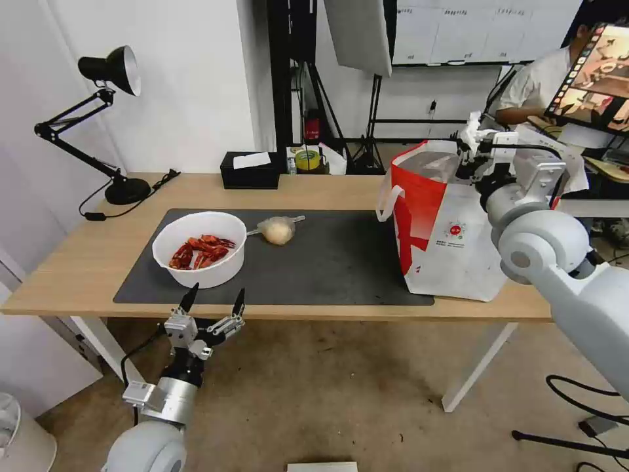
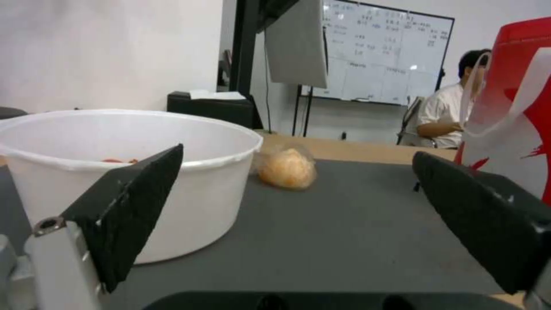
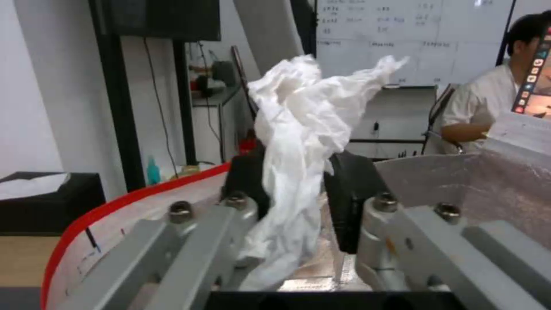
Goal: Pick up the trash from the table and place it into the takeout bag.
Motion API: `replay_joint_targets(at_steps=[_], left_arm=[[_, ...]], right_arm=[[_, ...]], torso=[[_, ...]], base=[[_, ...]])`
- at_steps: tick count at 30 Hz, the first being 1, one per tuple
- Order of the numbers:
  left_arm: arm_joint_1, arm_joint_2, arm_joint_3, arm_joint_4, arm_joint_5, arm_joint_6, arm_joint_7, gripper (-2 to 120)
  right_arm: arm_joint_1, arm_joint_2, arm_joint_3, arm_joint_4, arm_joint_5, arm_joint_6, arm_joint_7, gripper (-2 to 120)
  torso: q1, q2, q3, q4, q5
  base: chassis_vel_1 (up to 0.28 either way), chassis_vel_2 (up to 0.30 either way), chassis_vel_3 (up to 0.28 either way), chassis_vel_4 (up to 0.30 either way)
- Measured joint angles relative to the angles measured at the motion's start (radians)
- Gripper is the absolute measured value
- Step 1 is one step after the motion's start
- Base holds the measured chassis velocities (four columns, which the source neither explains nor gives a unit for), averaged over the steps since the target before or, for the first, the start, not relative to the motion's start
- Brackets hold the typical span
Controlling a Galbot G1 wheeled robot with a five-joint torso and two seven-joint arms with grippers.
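Tissue (image 3: 298, 129) was pinched between the right gripper (image 3: 301, 189) fingers, held over the open mouth of the bag (image 1: 452, 236) at the bench's (image 1: 327, 190) right end. Step looked like the drop; next move would need the fingers to let go so it falls inside the foil lining. Bowl (image 1: 200, 249) of shells and small bag (image 1: 278, 231) sat on the mat (image 1: 341, 262). Left gripper (image 1: 213, 303) waited just off the near bench edge by the bowl, fingers spread, empty.

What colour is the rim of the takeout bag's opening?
Red, edging the takeout bag with silver foil lining inside; the right wrist view shows it best.
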Motion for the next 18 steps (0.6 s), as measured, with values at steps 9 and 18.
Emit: replay_joint_targets(at_steps=[9, 18], left_arm=[[-0.012, 0.003, 0.009, 0.006, -0.004, 0.001, 0.000, 100], [-0.019, 0.015, 0.006, 0.007, -0.013, 0.002, -0.001, 100]], right_arm=[[-0.006, 0.000, 0.002, -0.009, -0.004, -0.003, 0.010, 61], [-0.011, 0.008, -0.006, -0.010, -0.010, -0.004, 0.004, 94]], torso=[[0.000, 0.000, 0.000, 0.0000, 0.0000], [0.000, 0.000, 0.000, 0.0001, 0.0000]], base=[[0.000, 0.000, 0.000, 0.000], [0.000, 0.000, 0.000, 0.000]])
